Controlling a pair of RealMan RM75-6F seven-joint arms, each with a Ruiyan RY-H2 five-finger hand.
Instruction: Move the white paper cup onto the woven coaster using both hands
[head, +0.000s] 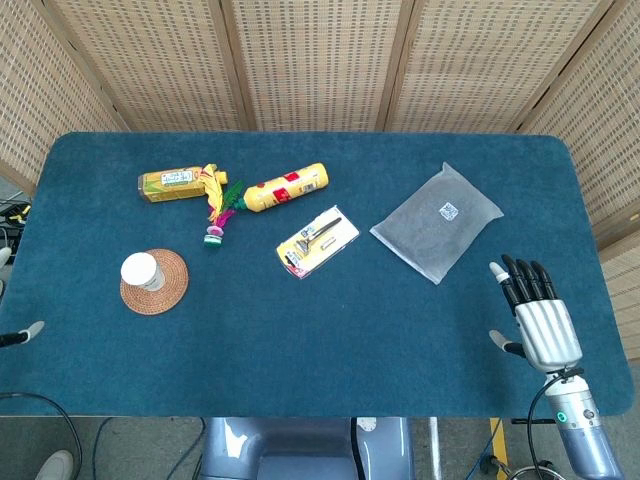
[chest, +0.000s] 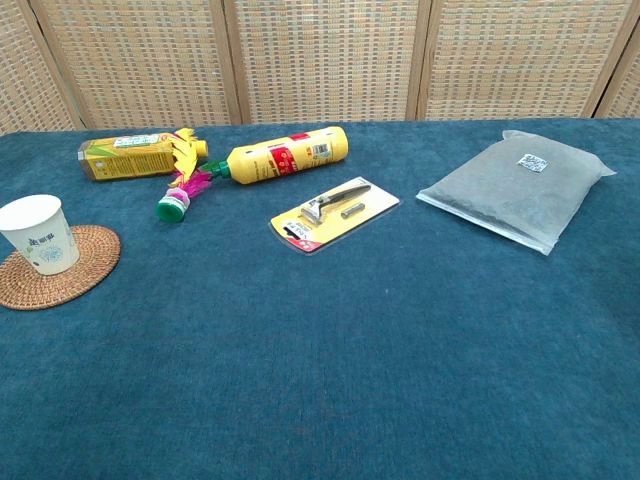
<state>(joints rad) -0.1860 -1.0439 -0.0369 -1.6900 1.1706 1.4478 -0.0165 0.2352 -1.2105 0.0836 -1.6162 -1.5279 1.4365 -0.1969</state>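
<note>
The white paper cup (head: 139, 270) stands upright on the round woven coaster (head: 172, 291) at the table's left side; the chest view shows the cup (chest: 41, 233) and coaster (chest: 92, 264) at its left edge. Nothing touches the cup. Of my left hand (head: 14, 300) only two spread fingertips (head: 30, 328) show at the head view's left border, well clear of the coaster and holding nothing. My right hand (head: 535, 315) hovers open near the table's front right corner, fingers apart and empty. Neither hand appears in the chest view.
Behind the coaster lie a yellow carton (head: 172, 184), a feathered shuttlecock (head: 218, 210) and a yellow bottle (head: 288, 186). A carded razor pack (head: 317, 241) sits mid-table, and a grey plastic bag (head: 437, 221) lies to the right.
</note>
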